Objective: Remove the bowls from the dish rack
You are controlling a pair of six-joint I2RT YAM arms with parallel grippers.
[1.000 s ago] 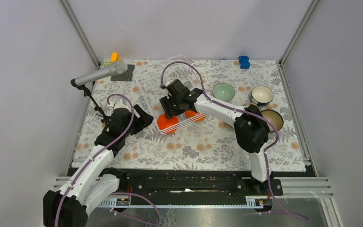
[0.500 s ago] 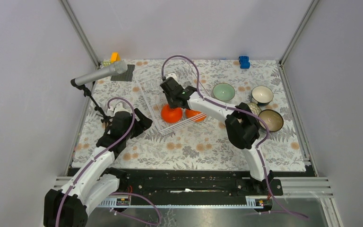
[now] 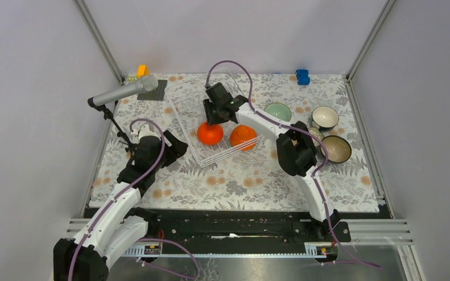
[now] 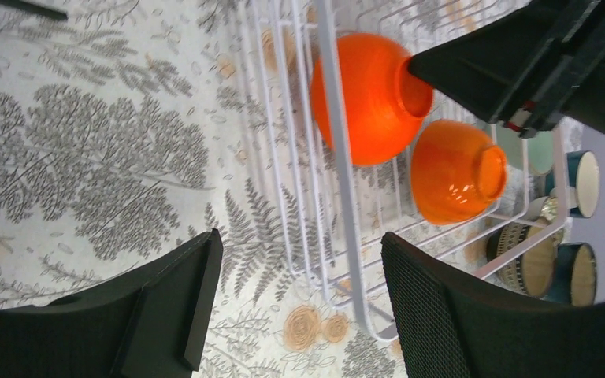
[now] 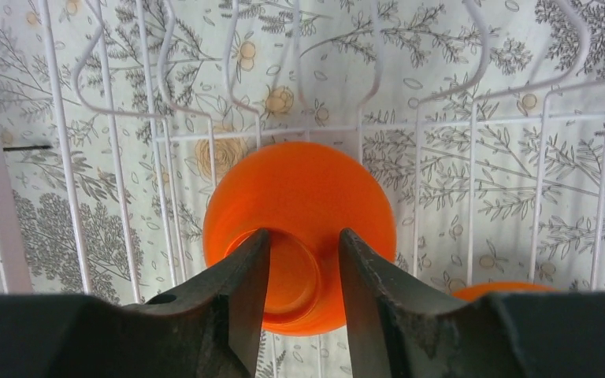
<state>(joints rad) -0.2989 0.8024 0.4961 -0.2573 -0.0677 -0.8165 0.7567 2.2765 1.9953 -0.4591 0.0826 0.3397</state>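
Two orange bowls [image 3: 210, 133] [image 3: 242, 136] lie foot up in the white wire dish rack [image 3: 180, 120]. My right gripper [image 3: 214, 114] hangs open just above the left one [image 5: 299, 205]; its fingers [image 5: 240, 276] stand apart over the bowl's foot ring without clamping it. The second orange bowl [image 5: 500, 290] peeks in at the lower right of the right wrist view. My left gripper [image 3: 173, 146] is open by the rack's near left corner, and the rim wire [image 4: 339, 157] lies beyond its fingers [image 4: 189, 299]. A mint green bowl [image 3: 277, 111], a white-inside bowl [image 3: 324, 117] and a brown bowl [image 3: 336, 148] sit on the table to the right.
A microphone on a stand [image 3: 123, 92] leans over the left side, close to my left arm. A dark grey mat [image 3: 154, 91] and small orange and yellow blocks [image 3: 142, 71] lie at the back left, a blue toy [image 3: 302, 76] at the back right. Another bowl [image 3: 312, 134] is partly hidden behind my right arm.
My right gripper has drawn back from the near side to above the left orange bowl. The left orange bowl shifted toward the back. The left arm barely moved.
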